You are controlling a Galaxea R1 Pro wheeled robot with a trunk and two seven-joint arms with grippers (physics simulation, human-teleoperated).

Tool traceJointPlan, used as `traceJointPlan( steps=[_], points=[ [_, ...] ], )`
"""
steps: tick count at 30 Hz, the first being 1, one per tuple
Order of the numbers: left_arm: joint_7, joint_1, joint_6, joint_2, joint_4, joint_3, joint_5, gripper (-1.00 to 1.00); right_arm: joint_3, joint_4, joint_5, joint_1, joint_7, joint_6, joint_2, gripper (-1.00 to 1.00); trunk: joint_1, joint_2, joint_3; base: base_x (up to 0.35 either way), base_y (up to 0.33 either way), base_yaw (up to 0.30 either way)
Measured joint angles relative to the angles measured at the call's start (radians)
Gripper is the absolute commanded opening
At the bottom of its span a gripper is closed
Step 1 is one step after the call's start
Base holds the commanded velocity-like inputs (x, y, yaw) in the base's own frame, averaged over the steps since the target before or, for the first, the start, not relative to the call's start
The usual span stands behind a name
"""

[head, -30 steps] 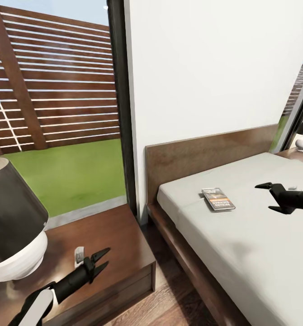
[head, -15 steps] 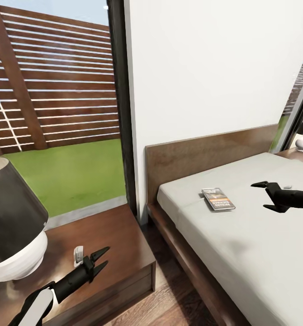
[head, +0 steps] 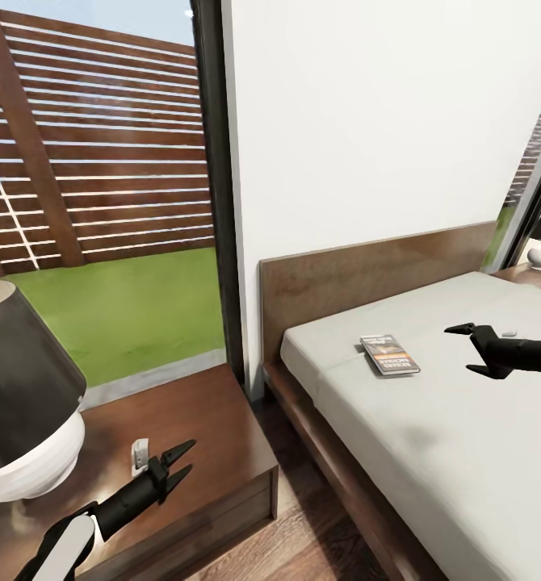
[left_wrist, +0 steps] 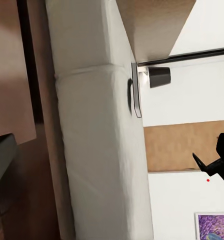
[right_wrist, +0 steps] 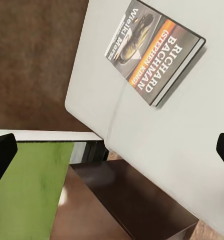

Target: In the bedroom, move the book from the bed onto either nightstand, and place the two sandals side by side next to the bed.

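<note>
Book (head: pixel 390 355) flat on the off-white mattress of the bed (head: pixel 432 420), near the headboard end, cover up, title side readable from the right wrist camera (right_wrist: pixel 154 50); right gripper (head: pixel 469 350) above the mattress, near the book but apart from it, jaws spread wide, nothing held; left gripper (head: pixel 176 460) over the nightstand (head: pixel 214 420), jaws parted, nothing held, beside a lamp (head: pixel 24 403).

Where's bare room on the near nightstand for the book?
The nightstand is bare from its middle to the bed-side edge and window-side corner. It is crowded at the lamp side, with the open left gripper near the front.
</note>
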Motion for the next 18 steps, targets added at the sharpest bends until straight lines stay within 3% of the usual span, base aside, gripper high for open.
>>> traceJointPlan(
  steps=[18],
  points=[
    [-0.003, 0.000, 0.005, 0.002, 0.000, 0.001, 0.001, 1.00, -0.001, 0.001, 0.000, 0.001, 0.005, 0.000, 0.000, 1.00, 0.000, 0.000, 0.000, 0.033, 0.000, 0.000]
  ],
)
